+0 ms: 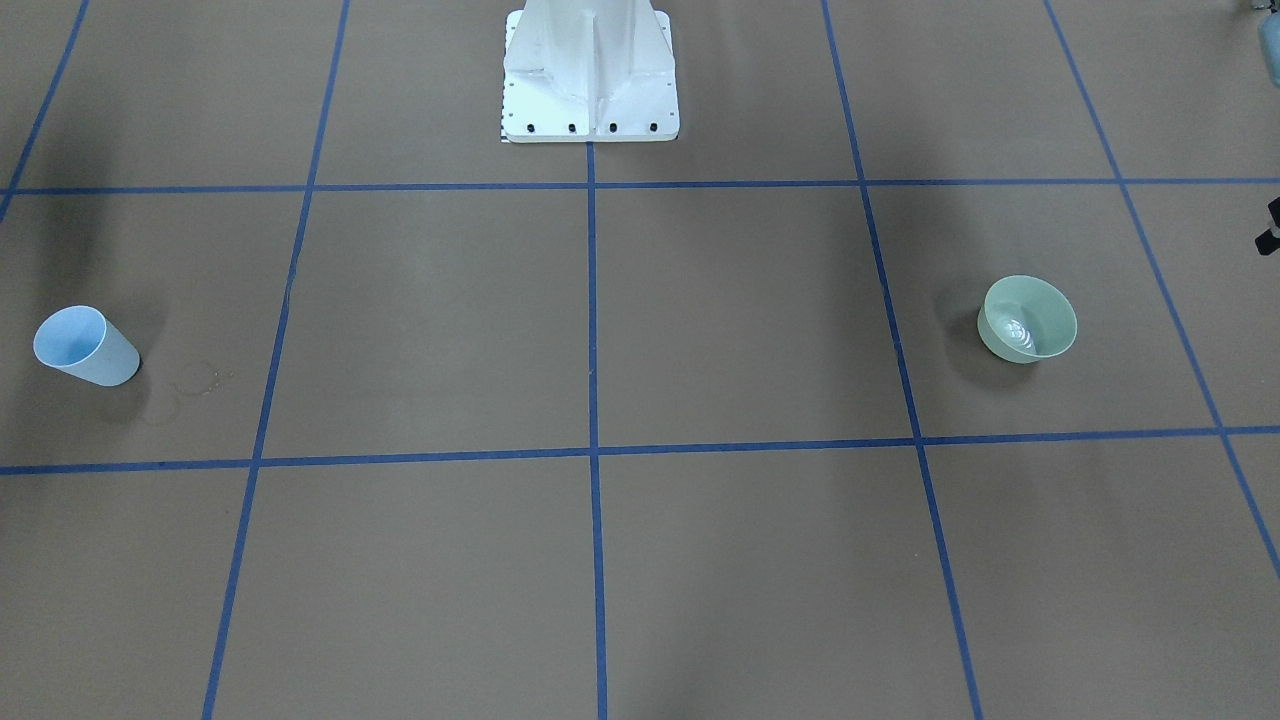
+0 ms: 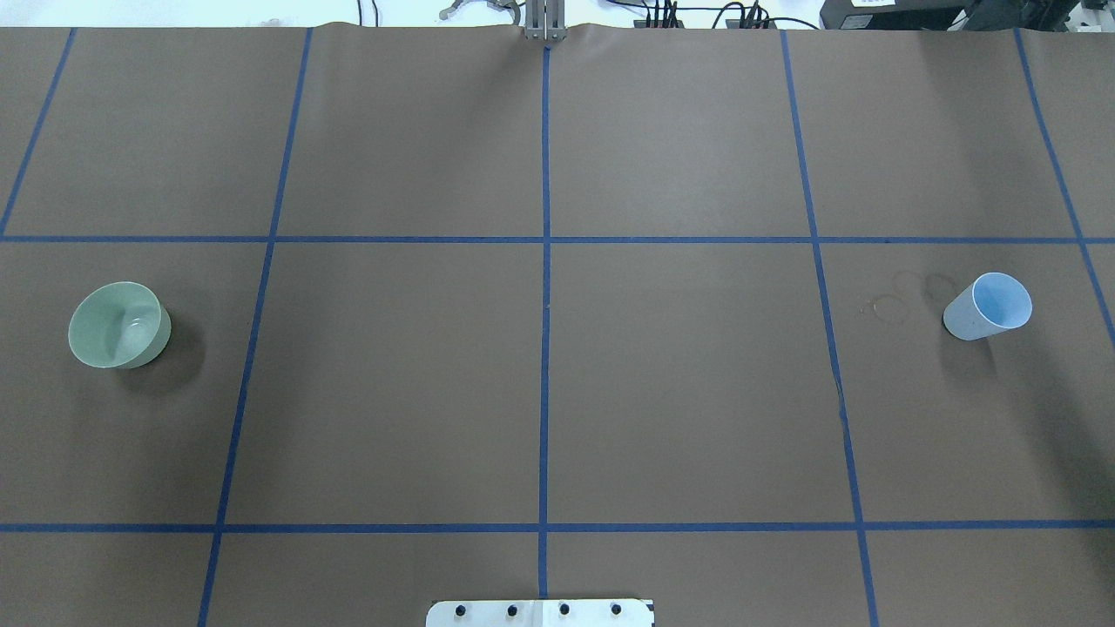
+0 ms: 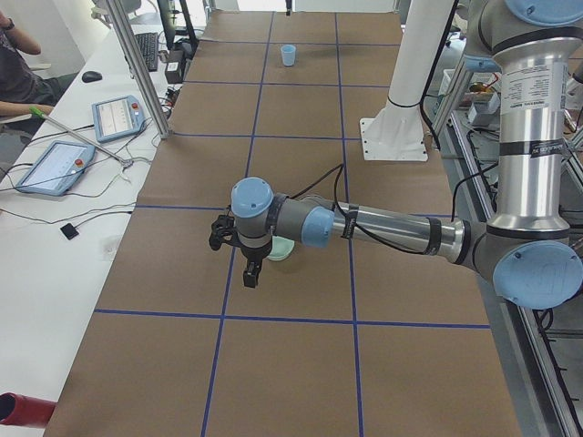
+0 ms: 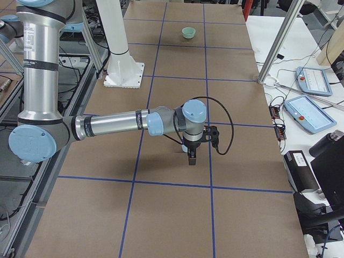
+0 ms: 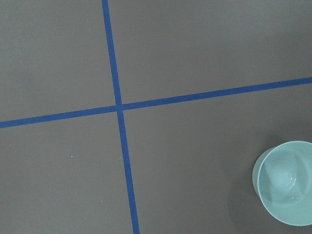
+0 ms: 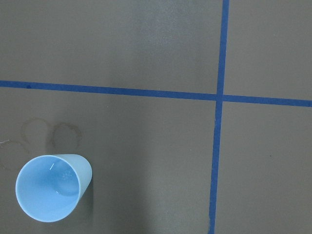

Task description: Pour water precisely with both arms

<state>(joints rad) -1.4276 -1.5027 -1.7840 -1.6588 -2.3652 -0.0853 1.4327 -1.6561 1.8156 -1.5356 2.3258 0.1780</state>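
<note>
A: Step?
B: Start, I'd say. Green bowl (image 2: pixel 119 325) & blue cup (image 2: pixel 989 306) both stand free on the table (image 2: pixel 679 392). Left gripper (image 3: pixel 250 271) hangs beside the bowl near the left end, right gripper (image 4: pixel 192 157) by the cup near the right end. Side views only, so can't tell how open they are.
A: Water (image 1: pixel 1015 328)?
B: Glints in the bowl; cup unclear.
A: Next?
B: Prob. descend, grip each vessel upright.
A: Surroundings?
B: Brown paper (image 2: pixel 392 392) w/ blue tape grid (image 2: pixel 544 348), dried rings (image 2: pixel 888 306) by the cup, white pedestal (image 1: pixel 590 70) mid robot-side edge, pendants (image 3: pixel 118 116) on side bench (image 3: pixel 55 237).

Brown table (image 2: pixel 679 392) with blue tape grid (image 2: pixel 545 348), green bowl (image 2: pixel 119 324), blue cup (image 2: pixel 989 306), white pedestal base (image 1: pixel 590 70)
</note>
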